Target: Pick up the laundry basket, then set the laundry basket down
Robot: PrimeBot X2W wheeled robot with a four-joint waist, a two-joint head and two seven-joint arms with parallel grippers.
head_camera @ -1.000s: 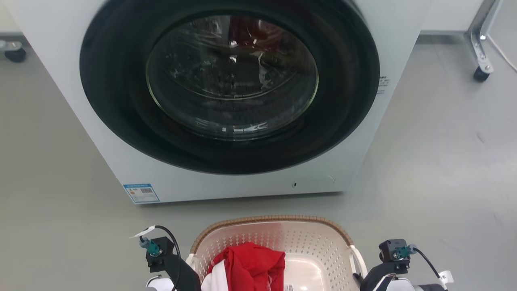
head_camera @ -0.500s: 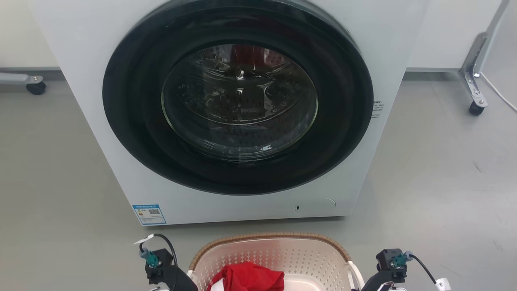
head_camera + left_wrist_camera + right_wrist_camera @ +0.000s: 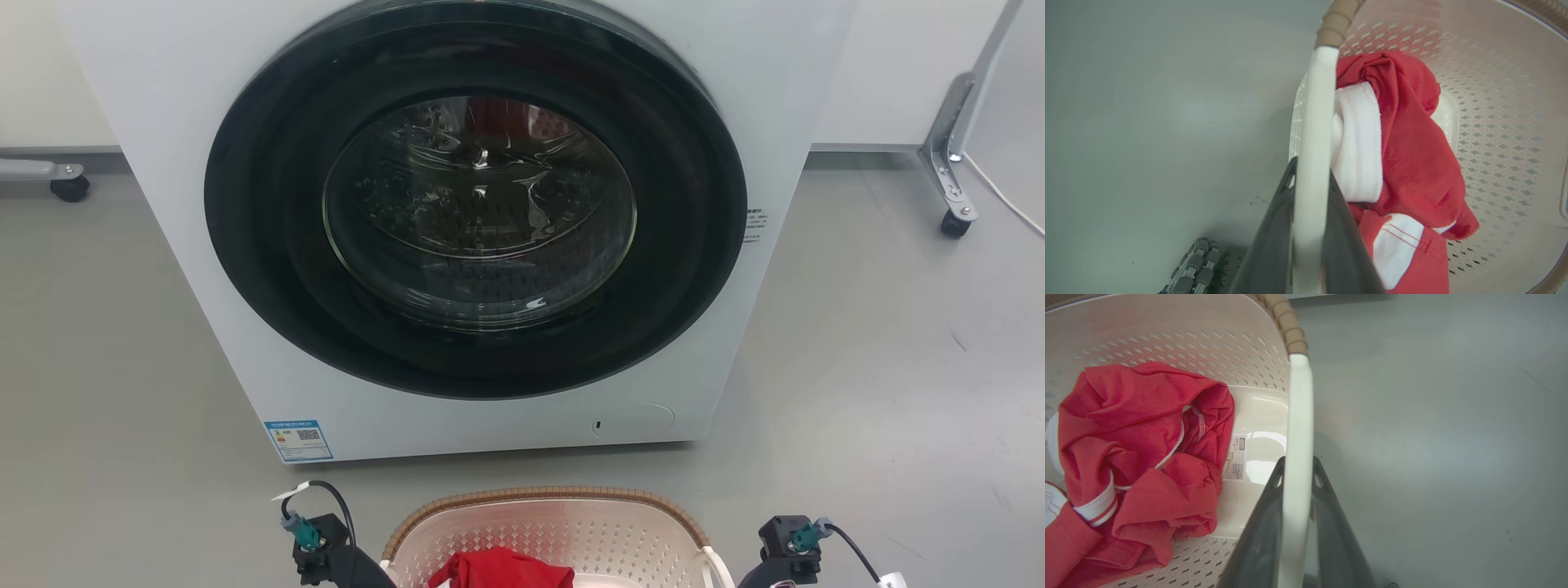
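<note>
- The grey floor runs across the room, bare and a little scuffed.
- A white front-loading washing machine stands on it, facing the robot. Its round dark-ringed glass door is shut, and something red shows dimly through the top of the glass.
- The laundry basket sits just in front of the machine, apart from it, low between the two arms. It is cream-white with perforated walls and a brown woven-look rim. I cannot tell whether it rests on the floor or hangs just off it.
- A crumpled red garment with white trim lies in the basket, heaped towards the robot's left side.
- The left gripper has its two dark fingers closed tight on the basket's white left handle, one finger on each side of the bar.
- The right gripper pinches the white right handle in the same way, fingers hard against both faces.
- A small printed label is stuck to the smooth basket bottom, just beside the garment.
- A blue-edged sticker sits on the machine's lower left corner.
- Black castors on metal legs stand well off to either side.
</note>
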